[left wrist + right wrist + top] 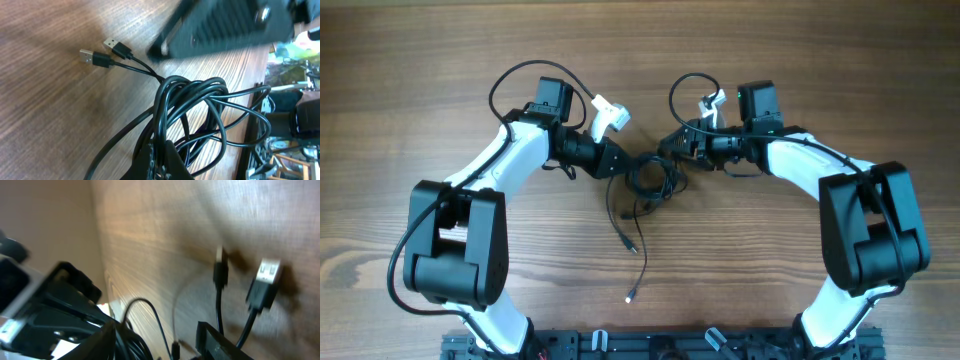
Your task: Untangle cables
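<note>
Black cables (pixel 650 178), thin and looped over one another in a small coil, lie near the middle of the wood-grain counter (pixel 420 60), between the two arms. From the coil, loose tails run toward 6 o'clock, and the longest ends in a small plug (pixel 630 297) nearer the counter's front edge.

The left gripper (pixel 618 163) meets the coil at about 10 o'clock and is closed. From its wrist camera, several strands run straight into its dark tip, so it looks to be pinching the cables. In that same view two USB plugs (pixel 92 56) lie side by side on the wood, pointing toward 10 o'clock, their leads running back into the coil.

The right gripper (pixel 678 148) reaches the coil from about 1 o'clock. Its jaws stand apart: its wrist camera shows two dark fingers (pixel 70 315) with a clear gap between them and a few strands passing through it. I cannot tell whether those strands touch either finger. Past the fingers, toward 2 o'clock, a blurred USB connector (pixel 267 275) and a slimmer one beside it cast shadows on the wood.
</note>
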Tool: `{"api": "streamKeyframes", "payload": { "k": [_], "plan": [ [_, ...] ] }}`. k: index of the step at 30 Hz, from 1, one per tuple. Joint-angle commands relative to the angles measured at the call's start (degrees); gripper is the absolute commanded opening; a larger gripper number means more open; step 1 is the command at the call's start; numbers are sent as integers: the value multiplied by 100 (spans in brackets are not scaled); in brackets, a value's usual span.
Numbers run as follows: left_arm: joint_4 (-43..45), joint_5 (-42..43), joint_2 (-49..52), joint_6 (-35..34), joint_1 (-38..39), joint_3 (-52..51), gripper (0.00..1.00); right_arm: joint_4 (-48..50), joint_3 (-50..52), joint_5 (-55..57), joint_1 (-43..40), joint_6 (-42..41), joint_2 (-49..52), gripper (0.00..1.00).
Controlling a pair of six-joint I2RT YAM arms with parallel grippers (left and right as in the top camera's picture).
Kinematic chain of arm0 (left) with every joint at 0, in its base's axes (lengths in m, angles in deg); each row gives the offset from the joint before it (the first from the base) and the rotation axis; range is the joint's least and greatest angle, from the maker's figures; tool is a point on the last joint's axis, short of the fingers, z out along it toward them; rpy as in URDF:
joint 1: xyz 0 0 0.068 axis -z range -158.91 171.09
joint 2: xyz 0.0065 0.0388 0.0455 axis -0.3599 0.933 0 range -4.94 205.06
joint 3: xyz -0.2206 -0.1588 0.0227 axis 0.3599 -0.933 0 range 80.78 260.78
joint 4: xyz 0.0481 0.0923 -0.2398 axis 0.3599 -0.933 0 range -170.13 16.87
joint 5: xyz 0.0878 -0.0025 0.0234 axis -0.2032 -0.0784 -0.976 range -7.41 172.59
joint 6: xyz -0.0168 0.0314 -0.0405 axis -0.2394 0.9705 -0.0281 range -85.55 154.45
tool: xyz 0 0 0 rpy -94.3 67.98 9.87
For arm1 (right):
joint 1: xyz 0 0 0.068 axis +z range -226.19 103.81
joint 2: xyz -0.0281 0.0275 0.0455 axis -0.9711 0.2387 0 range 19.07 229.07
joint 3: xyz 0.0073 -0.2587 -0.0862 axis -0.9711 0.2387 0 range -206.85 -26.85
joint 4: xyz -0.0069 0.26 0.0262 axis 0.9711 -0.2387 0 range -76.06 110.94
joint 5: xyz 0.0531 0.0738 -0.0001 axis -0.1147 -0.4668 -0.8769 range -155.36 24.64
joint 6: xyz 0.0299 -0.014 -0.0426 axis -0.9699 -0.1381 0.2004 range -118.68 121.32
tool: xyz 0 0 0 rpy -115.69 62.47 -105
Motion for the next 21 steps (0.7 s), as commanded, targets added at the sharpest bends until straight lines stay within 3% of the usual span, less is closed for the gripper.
{"api": "streamKeyframes", "payload": {
  "k": [1,6,13,21],
  "plan": [
    [275,177,44,-476,-7,22,4,-223,-79,76,284,127,-138,51],
    [872,-815,46,-1714,-7,20,4,-503,-79,203,579,304,-138,35],
    [903,-2905,46,-3628,-7,20,4,-503,-79,352,632,271,-138,25],
    [848,-3287,46,-4275,-7,20,4,-518,-79,800,632,271,-138,27]
  ]
}}
